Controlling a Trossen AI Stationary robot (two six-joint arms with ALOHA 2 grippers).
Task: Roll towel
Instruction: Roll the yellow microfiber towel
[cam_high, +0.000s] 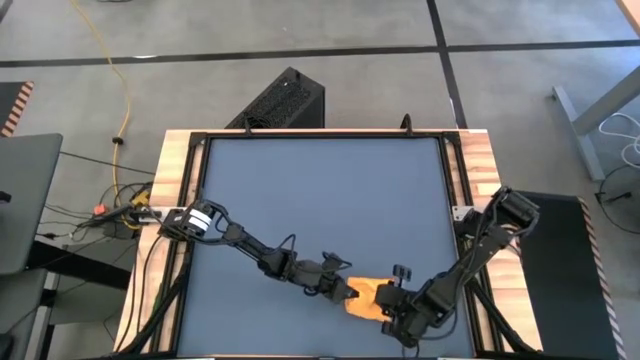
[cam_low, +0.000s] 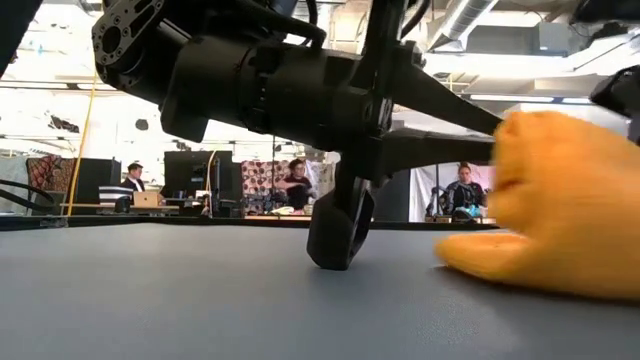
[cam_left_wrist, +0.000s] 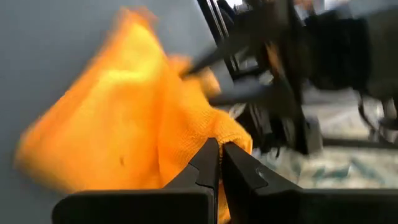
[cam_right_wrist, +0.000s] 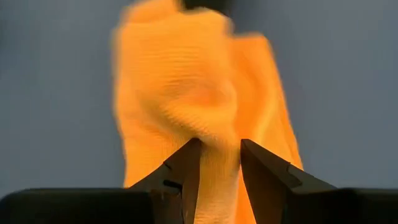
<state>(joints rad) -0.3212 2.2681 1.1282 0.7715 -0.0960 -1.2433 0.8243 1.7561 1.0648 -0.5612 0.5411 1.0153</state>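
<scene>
Mid-roll: towel (cam_high: 365, 296) bunched on table (cam_high: 320, 190). Left gripper (cam_left_wrist: 219, 163) jaws pressed together at its edge; right gripper (cam_right_wrist: 219, 163) jaws closing on a fold. Next, I judge: turn the fold over.

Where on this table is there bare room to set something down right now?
The far half of the table is bare, from the far rim down to the two arms, and so is the near left corner under the left arm. It is crowded at the near right, where the left gripper and right gripper meet on the towel.
</scene>
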